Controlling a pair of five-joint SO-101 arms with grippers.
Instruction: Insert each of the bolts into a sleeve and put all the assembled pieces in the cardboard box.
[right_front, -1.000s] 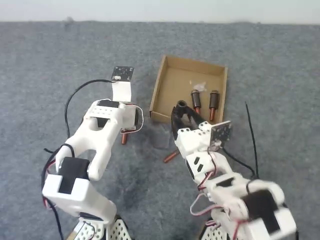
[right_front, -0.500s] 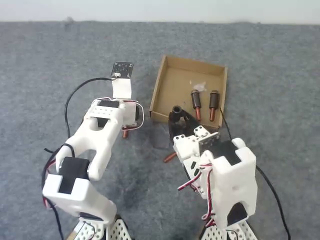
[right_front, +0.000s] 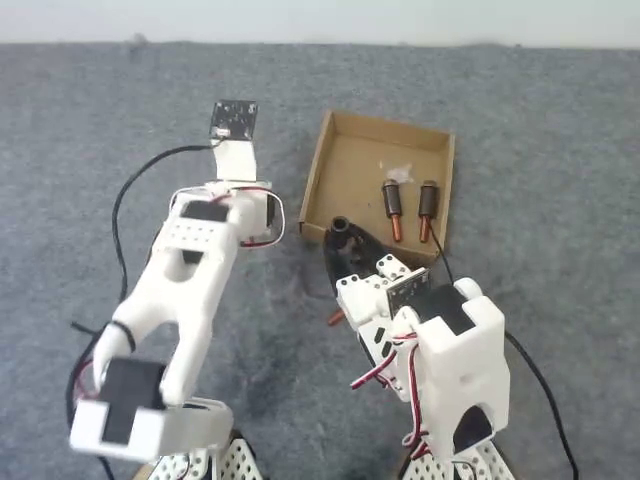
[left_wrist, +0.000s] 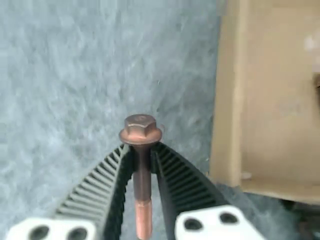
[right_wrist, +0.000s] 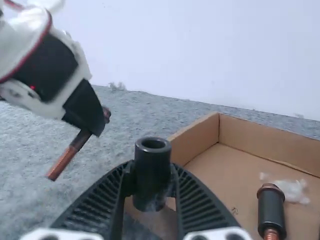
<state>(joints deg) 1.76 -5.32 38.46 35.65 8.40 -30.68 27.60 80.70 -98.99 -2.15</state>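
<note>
Nearest the camera in the high view, the left arm (right_front: 185, 290) stretches long and nearly straight from its base toward the middle of the table. The right arm (right_front: 450, 360) sits folded and bunched up beside it, its wrist pointing forward. The left gripper (left_wrist: 141, 150) is closed around one copper bolt (left_wrist: 140, 132), pinching the shaft just under the flanged hex head, with the threaded end sticking back between the fingers. The right gripper (right_wrist: 151, 169) is clamped on one black sleeve (right_wrist: 151, 155), which stands upright with its open bore facing up, just in front of the near wall of the cardboard box (right_front: 355, 170). From the right wrist, the held bolt hangs tilted off to the side of the sleeve, apart from it. A loose bolt (right_front: 336, 318) lies on the carpet (right_front: 520, 110) beside the right arm, partly hidden by it. Farther on, the box holds two assembled pieces (right_front: 392, 208) (right_front: 427, 208) lying side by side near its right wall, and a small white scrap (right_front: 398, 170) beyond them. That makes four bolts and three sleeves. Grey carpet covers the whole surface, and a pale wall (right_front: 320, 20) closes the far edge.
</note>
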